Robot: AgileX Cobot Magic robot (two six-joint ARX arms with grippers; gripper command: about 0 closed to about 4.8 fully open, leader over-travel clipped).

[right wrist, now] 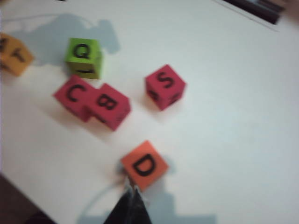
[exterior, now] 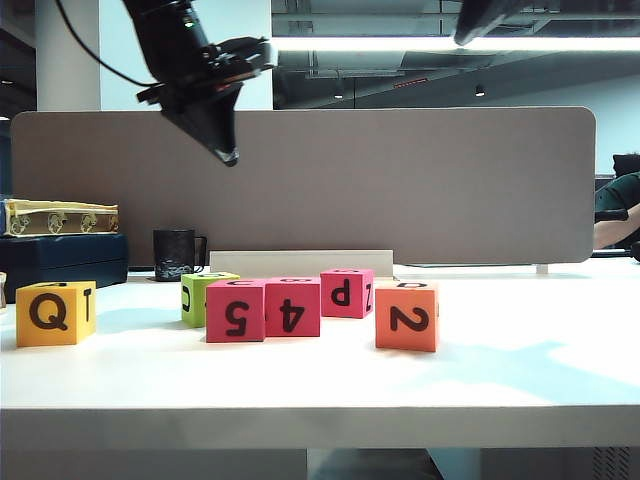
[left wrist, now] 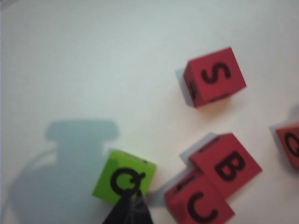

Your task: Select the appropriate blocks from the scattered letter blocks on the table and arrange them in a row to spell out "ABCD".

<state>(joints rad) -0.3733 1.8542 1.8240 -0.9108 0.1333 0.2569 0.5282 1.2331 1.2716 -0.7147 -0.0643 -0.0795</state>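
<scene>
Well, nearest the front edge, the yellow-orange cube (exterior: 55,313) sits alone at the far left of the counter (exterior: 520,380), well apart from the rest. The orange cube (exterior: 407,315), D on top in the right wrist view, stands off to the right with a gap beside it.

Just behind, the pink-red cube with 5 (exterior: 236,311) and the pink-red cube with 4 (exterior: 293,306) touch side by side, tops reading C and B. That pair looks like chance, with no piece of the row built so far. By my reading, all four cubes are yet to be brought in.

The lime green cube (exterior: 205,297) is tucked just behind the 5, and the pink-red cube with P (exterior: 347,292) sits further back. Neither looks needed.

The left hand (exterior: 228,152) hangs high above the cubes, clenched and carrying nothing. The right hand (right wrist: 131,201) hovers over the D cube, apparently pinched shut and empty too.

The counter is plain, white and smooth. Beyond it come a dark mug (exterior: 175,254), a grey partition (exterior: 420,190) and bright ceiling lights (exterior: 400,44).
</scene>
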